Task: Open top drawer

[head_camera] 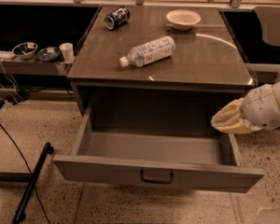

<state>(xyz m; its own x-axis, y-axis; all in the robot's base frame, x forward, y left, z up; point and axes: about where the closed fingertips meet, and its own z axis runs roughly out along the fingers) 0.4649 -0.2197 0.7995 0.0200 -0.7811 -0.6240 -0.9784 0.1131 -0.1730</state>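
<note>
The top drawer (156,176) stands pulled far out from under the brown table top, its wide grey front low in the view with a small dark loop handle (157,177) at its centre. Its inside is bare. My gripper (225,122) is at the right, above the drawer's right rear corner, apart from the handle. Its cream-coloured fingers point left from the white arm (270,107).
On the table top (210,55) lie a clear plastic bottle (148,52) on its side, a blue can (116,17) and a white bowl (183,18). A side shelf at the left holds bowls (24,49) and a white cup (66,51). A black pole (31,181) lies on the floor.
</note>
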